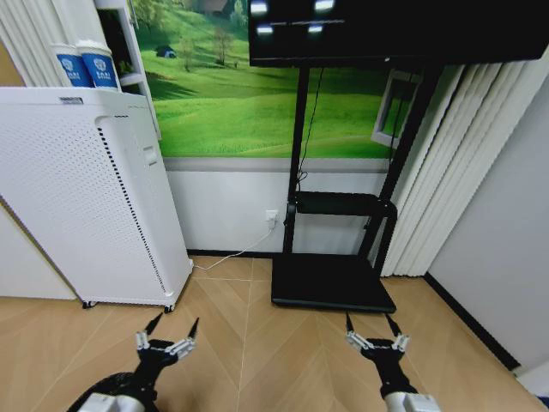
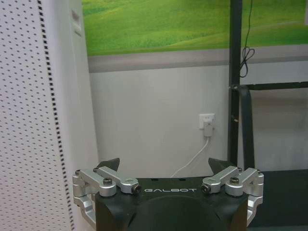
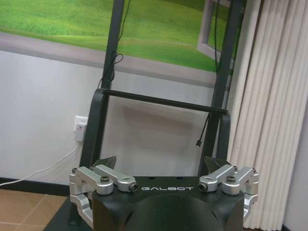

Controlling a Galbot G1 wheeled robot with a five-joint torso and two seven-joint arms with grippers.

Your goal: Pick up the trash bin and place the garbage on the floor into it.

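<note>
The trash bin partly shows at the bottom left, behind my left gripper; the garbage is out of view. The floor is light tan wood in a chevron pattern, bare in front of me. My left gripper hangs low at the left, open, holding nothing. My right gripper hangs low at the right, also open and holding nothing. In the left wrist view the left gripper points at the white wall beside the appliance. In the right wrist view the right gripper points at the black stand.
A tall white perforated appliance on wheels stands at the left. A black TV stand with a flat base sits ahead right, its cable hanging loose. White curtains hang at the right; a dark floor border runs along the grey wall.
</note>
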